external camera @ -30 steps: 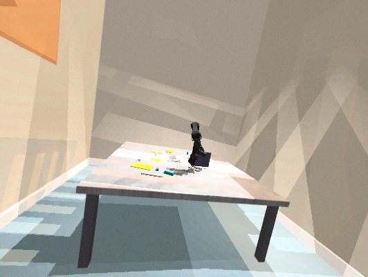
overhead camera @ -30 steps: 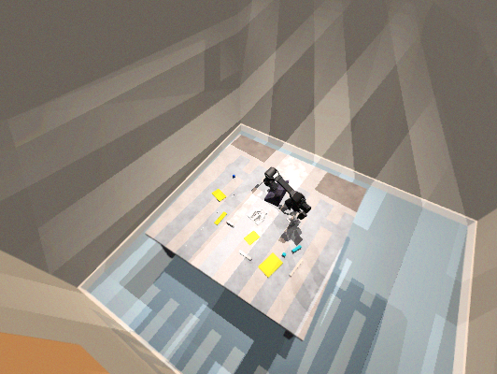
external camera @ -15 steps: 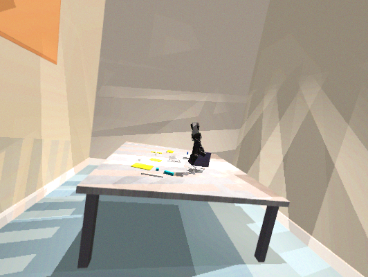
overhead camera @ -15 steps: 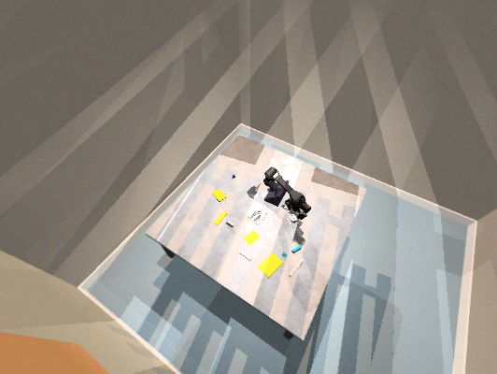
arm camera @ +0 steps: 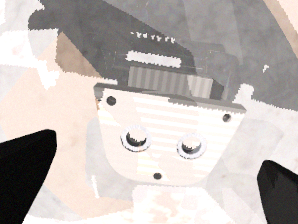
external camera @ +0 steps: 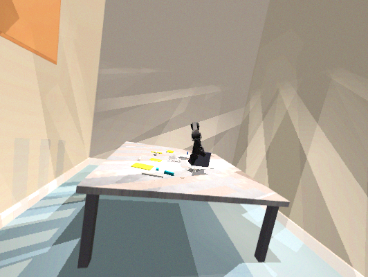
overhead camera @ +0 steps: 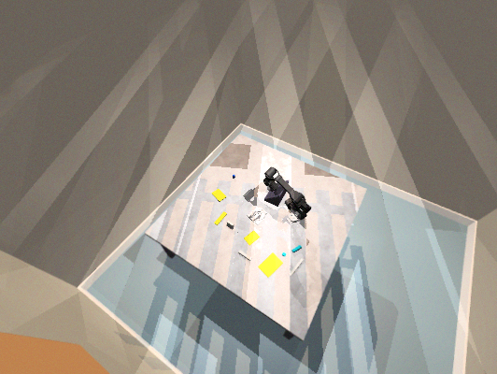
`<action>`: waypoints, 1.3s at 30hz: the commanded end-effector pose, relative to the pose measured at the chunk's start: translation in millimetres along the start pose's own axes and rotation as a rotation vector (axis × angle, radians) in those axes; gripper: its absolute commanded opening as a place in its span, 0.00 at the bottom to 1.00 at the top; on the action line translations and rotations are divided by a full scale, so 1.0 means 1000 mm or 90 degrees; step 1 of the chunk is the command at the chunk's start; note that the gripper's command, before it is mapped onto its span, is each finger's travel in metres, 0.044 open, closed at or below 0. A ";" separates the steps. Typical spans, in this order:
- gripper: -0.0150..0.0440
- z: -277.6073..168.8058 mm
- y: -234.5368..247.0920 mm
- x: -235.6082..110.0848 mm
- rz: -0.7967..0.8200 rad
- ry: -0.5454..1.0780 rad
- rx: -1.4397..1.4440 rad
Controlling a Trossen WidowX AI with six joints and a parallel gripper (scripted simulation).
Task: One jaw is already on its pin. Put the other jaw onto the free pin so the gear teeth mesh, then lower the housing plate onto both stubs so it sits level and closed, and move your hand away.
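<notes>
From the top view, you have the black arm (overhead camera: 286, 186) (external camera: 196, 140) reaching over the table (overhead camera: 276, 299) (external camera: 180, 190), its gripper (overhead camera: 299, 210) (external camera: 192, 163) (arm camera: 161, 157) above a pale piece that it mostly covers. Another pale assembly (overhead camera: 257, 215) (external camera: 174, 159) lies nearby, and you can see yellow flat pieces, the largest yellow square (overhead camera: 270, 265) (external camera: 142, 166) near a teal cylinder (overhead camera: 296, 249) (external camera: 169, 172) and a small teal piece (overhead camera: 284, 254) (external camera: 157, 169). The exterior view shows you the height that the top one hides: the arm rises at the dark base block (external camera: 203, 159) and bends down toward the tabletop. Only your wrist view makes out the housing plate (arm camera: 167, 162), a pale plate with rounded lower corners, lying between and below the fingertips, touching neither. It has three small dark holes and two ringed round openings, each with something bright inside that you can't identify; a ribbed block (arm camera: 167, 82) shows beyond its upper edge. Your gripper stands almost fully open, with nothing in its grasp. You can't tell here whether the teeth mesh. No container can be made out.
</notes>
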State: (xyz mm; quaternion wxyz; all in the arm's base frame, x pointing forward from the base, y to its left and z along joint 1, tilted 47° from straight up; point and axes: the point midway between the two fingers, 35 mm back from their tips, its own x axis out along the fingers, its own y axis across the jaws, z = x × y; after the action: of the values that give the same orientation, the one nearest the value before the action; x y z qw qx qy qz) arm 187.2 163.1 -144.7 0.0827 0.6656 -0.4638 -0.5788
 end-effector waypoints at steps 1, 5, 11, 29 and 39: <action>1.00 0.000 0.000 0.001 0.000 0.002 -0.002; 1.00 0.000 0.000 0.001 0.000 0.002 -0.002; 1.00 0.000 0.000 0.001 0.000 0.002 -0.002; 1.00 0.000 0.000 0.001 0.000 0.000 0.000; 1.00 -0.001 -0.002 0.017 0.000 0.001 -0.001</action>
State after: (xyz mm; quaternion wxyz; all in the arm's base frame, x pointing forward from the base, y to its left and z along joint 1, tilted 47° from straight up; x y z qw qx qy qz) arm 188.4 158.2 -152.5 0.0774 0.6678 -0.4622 -0.5783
